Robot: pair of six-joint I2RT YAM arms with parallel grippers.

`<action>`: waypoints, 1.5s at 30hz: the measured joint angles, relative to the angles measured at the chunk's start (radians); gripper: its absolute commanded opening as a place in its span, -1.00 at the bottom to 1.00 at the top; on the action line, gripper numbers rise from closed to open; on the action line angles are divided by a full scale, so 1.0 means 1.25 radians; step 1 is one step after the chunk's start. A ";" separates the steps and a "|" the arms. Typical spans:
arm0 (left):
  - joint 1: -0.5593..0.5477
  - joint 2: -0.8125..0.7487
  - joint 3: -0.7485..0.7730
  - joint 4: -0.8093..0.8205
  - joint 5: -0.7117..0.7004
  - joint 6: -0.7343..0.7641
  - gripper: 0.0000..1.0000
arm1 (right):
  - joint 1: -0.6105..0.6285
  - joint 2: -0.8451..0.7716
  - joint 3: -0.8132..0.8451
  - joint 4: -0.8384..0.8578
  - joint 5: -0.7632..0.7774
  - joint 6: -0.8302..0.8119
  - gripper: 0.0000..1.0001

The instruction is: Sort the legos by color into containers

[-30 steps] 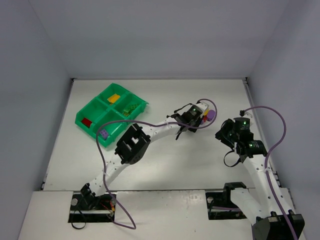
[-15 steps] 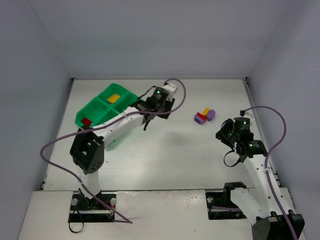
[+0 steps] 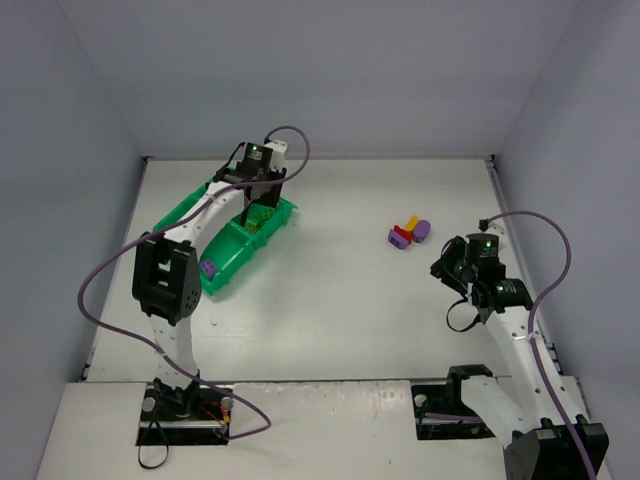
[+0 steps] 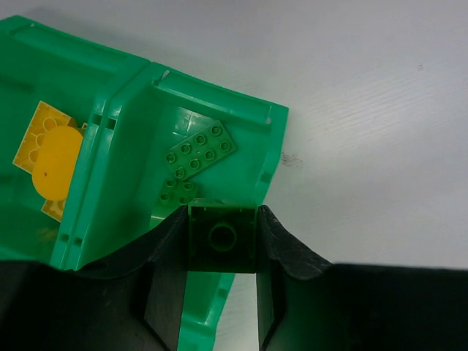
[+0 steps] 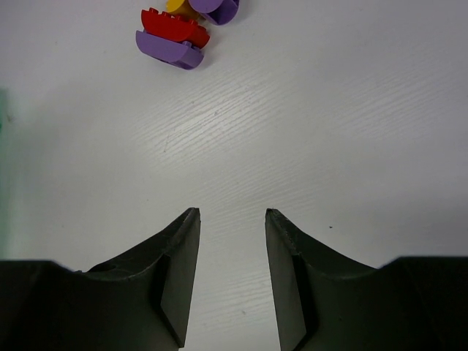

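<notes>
The right pincer [image 5: 232,219] hovered near its base, jaws partly open and empty, with a purple-red-yellow clump [image 5: 174,38] ahead of it on the bench [image 5: 329,131]. Farther off, the left arm stretched over the tray [image 4: 272,157], wrist pointing down. The left pincer [image 4: 222,218] gripped a green brick [image 4: 222,245] over the compartment holding two green bricks [image 4: 199,149], with a yellow piece [image 4: 45,150] next door. Release there seemed due.

The bright green four-compartment tray [image 4: 274,157] sat at the worktop's far left, holding a yellow brick [image 4: 51,150] in one compartment and flat green bricks [image 4: 199,148] in the next, over which the left claw [image 4: 221,252] gripped a dark green brick [image 4: 221,232], while a cluster [image 3: 408,233] of purple, red and yellow bricks lay well apart to the right.
</notes>
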 measured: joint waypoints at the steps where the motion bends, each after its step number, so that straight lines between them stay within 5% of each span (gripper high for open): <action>1: 0.006 0.018 0.009 0.000 0.002 0.002 -0.86 | 0.000 0.001 0.000 0.000 0.000 0.000 -0.25; 10: 0.041 0.090 0.046 -0.017 -0.005 0.004 -0.61 | 0.000 0.001 -0.006 0.002 -0.025 0.001 -0.23; 12: 0.046 0.090 0.050 -0.017 -0.009 0.005 -0.23 | 0.000 0.001 -0.006 0.003 -0.028 0.002 -0.22; 20: 0.050 0.089 0.054 -0.017 -0.008 -0.003 0.40 | 0.000 0.024 -0.007 0.005 -0.032 0.006 -0.24; 26: 0.033 0.063 0.053 -0.017 0.013 -0.013 0.40 | 0.000 0.033 -0.007 0.017 -0.040 0.015 -0.21; 29: 0.006 0.030 0.046 -0.015 0.039 -0.022 0.40 | 0.000 0.064 -0.007 0.030 -0.043 0.018 -0.04; 32: -0.028 0.002 0.027 -0.007 0.064 -0.041 0.40 | 0.000 0.102 -0.006 0.051 -0.047 0.032 0.51; 36: -0.067 -0.052 -0.036 0.001 0.105 -0.081 0.40 | 0.004 0.180 0.005 0.082 -0.043 0.042 0.86; 45: -0.060 -0.257 -0.205 -0.033 0.133 -0.134 0.40 | 0.088 0.459 0.198 0.120 0.049 0.087 0.68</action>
